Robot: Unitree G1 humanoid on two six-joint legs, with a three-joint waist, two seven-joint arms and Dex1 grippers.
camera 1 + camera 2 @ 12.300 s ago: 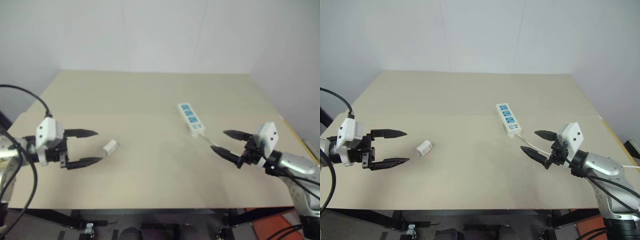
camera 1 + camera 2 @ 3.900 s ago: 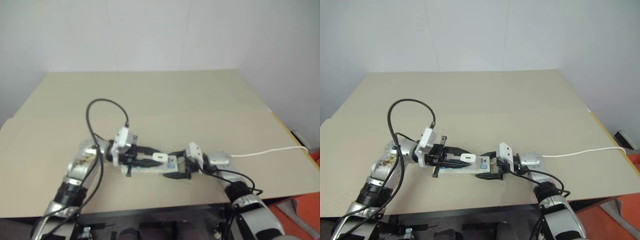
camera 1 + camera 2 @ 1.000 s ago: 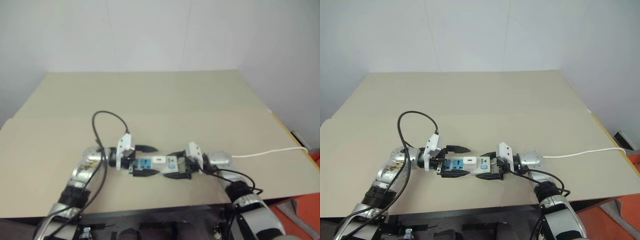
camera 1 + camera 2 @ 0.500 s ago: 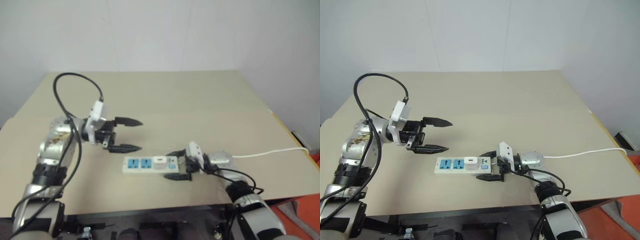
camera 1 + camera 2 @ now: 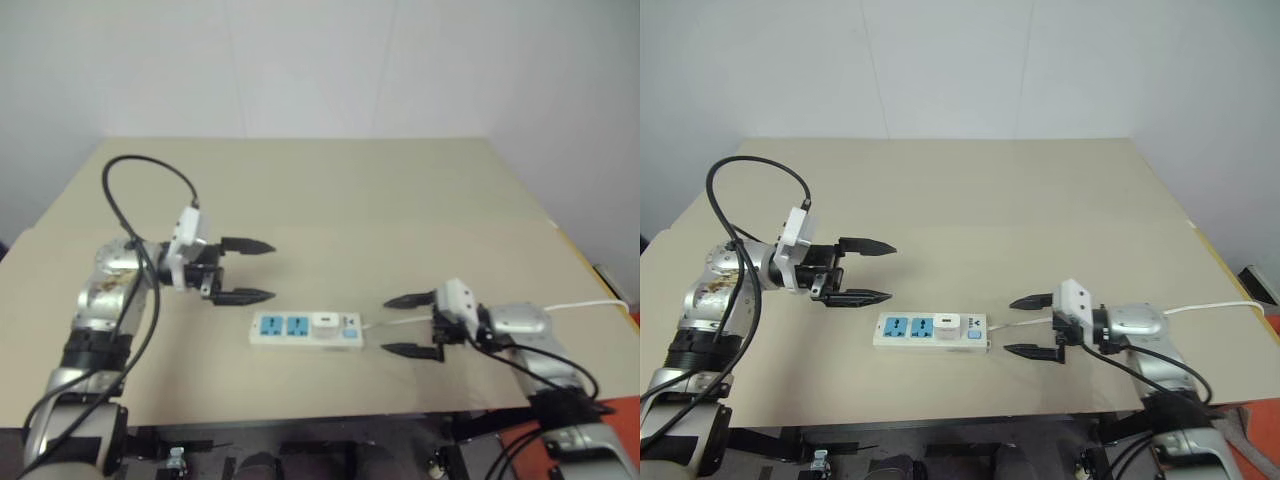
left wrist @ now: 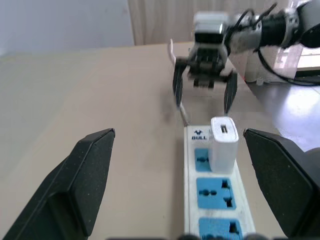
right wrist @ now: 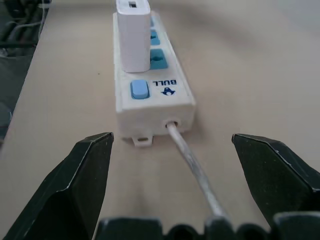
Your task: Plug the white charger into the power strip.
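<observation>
Two grippers hang over one tan table (image 5: 1040,190), one on each side of the power strip.

On the left, the left gripper (image 5: 878,271) floats above the table with its two black fingers spread wide. It holds nothing. It points to the right, toward the strip, and sits up and to the left of the strip's left end.

Next comes the one power strip (image 5: 931,331). It lies flat near the front edge of the table, with its long side running left to right. It has three blue sockets in a row. Two are open, on the left. The third one, nearest the switch end, holds the one white charger (image 5: 945,325). The charger stands straight up out of the strip, with its small slot facing up. A blue switch (image 7: 139,89) sits at the right end, just past the charger.

One thin white cable (image 5: 1002,327) comes out of that right end and runs toward the right edge of the table.

On the right, the right gripper (image 5: 1028,325) points left at the strip's switch end. Its two black fingers are spread wide, one on each side of the cable, and hold nothing. It is near the strip but not touching it.
</observation>
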